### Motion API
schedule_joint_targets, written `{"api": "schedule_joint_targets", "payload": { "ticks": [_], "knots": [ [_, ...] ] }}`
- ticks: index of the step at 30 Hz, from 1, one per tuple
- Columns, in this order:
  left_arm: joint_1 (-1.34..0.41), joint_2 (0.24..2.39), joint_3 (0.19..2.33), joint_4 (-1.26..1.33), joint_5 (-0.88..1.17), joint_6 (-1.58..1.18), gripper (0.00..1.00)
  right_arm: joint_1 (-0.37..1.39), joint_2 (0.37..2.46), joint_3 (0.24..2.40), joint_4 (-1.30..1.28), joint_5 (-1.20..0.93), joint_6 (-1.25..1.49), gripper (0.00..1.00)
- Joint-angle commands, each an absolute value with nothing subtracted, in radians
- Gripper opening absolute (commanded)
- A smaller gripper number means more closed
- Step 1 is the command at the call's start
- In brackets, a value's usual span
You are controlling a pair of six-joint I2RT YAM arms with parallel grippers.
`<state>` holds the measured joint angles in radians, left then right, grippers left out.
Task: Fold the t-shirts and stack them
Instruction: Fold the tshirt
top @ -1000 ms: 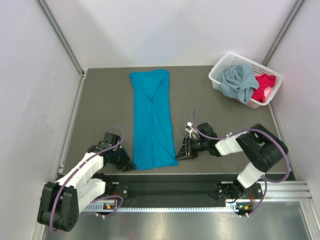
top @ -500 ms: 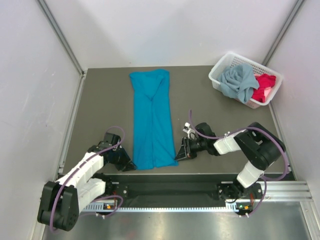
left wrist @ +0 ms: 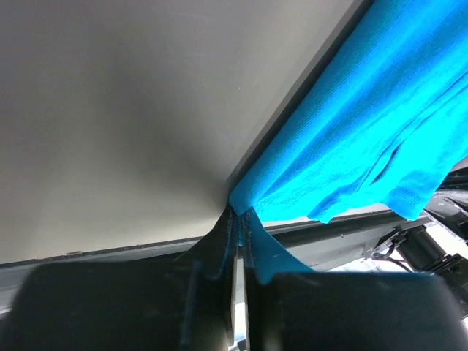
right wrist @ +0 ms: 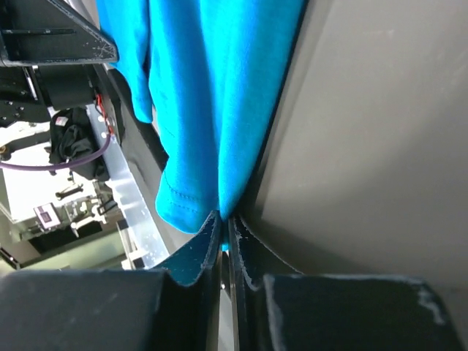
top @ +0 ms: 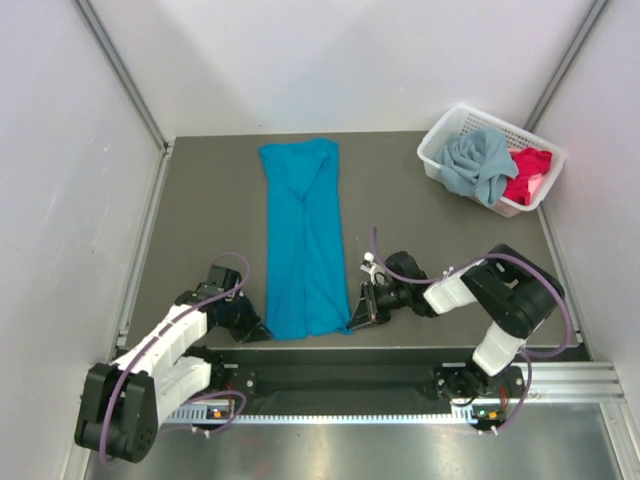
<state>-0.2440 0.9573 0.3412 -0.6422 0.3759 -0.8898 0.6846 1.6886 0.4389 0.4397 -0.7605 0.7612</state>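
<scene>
Top external view is showing, lowest on the left, the left end effector [top: 266, 332] lying low at the near edge of the dark grey surface [top: 200, 200], its jaws pressing together on the near left corner of the teal-blue t-shirt [top: 303, 240]. In the left wrist view the bright cloth is bunching into a small peak where the two black fingers are meeting on it, and a stitched hem is showing just beside the pinch. This shirt is lying flat on the surface, folded lengthwise into one long narrow strip that is running from the near edge toward the far side. A crease is running down its middle, and the far end is spreading a little wider. On the strip's other near corner the right end effector [top: 351, 318], the second of the two, is clamping in the same way. The right wrist view is showing its fingers closing tight on the cloth beside a stitched hem. Further right, in the far right corner, one white lattice basket [top: 437, 145] is sitting at an angle to the surface's edges. It is holding the grey-blue t-shirt [top: 478, 165], crumpled in its left part, and the red-pink t-shirt [top: 527, 180], crumpled in its right part. These two are touching each other and rising above the rim, making three shirts in all.
</scene>
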Motion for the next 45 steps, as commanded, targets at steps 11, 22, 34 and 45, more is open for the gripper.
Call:
{"api": "schedule_joint_targets", "payload": {
  "ticks": [11,22,34,45],
  "knots": [
    [-0.249,0.839,0.436,-0.799,0.314,-0.844,0.0,0.696,1.41,0.456,0.066,-0.571,0.632,0.0],
    [-0.247,0.883,0.555,-0.658,0.404,-0.936,0.0,0.678,1.449,0.664,-0.044,-0.574,0.608,0.0],
    [-0.144,1.483,1.112,-0.644,0.345,-0.747,0.0,0.506,1.839,1.257,-0.291,-0.653,0.5,0.0],
    [-0.031,1.926,1.514,-0.667,0.451,-0.667,0.0,0.436,2.179,1.696,-0.4,-0.71,0.486,0.0]
  ]
}}
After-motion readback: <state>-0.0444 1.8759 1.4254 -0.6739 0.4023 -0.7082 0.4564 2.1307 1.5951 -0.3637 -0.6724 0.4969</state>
